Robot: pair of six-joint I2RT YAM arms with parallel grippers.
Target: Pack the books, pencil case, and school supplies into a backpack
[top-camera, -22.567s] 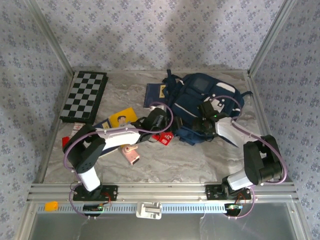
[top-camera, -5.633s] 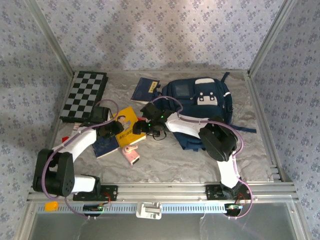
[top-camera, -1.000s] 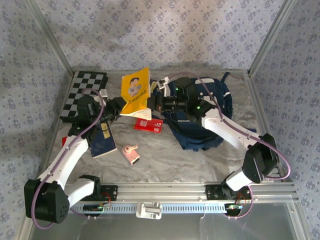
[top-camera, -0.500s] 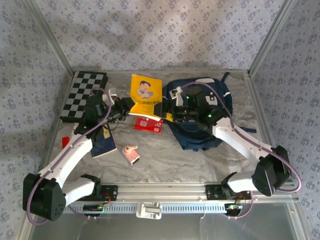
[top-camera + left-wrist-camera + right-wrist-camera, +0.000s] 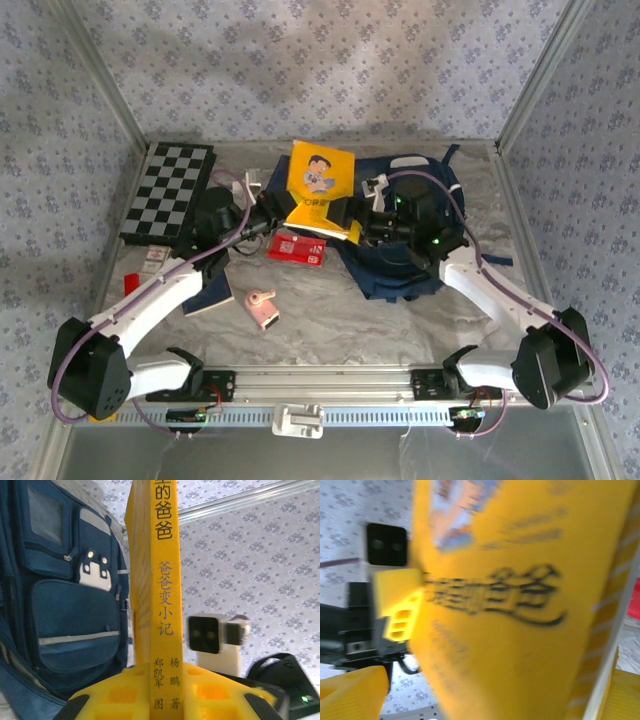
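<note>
The left wrist view shows the yellow book (image 5: 155, 605) spine-on. The left jaws are clenched on its lower end, with yellow fingers (image 5: 117, 697) either side, and the backpack (image 5: 65, 605) lies to its left. From above, the book is held up and tilted between both arms at the backpack's left edge. The pencil case (image 5: 297, 248) lies just near of it, with bare worktop (image 5: 350, 320) nearer. In the right wrist view the right jaws stand wide apart, released, and the blurred cover is close between them.

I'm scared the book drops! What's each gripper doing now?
Left gripper: shut on the yellow book.
Right gripper: open, around the same book.
</note>
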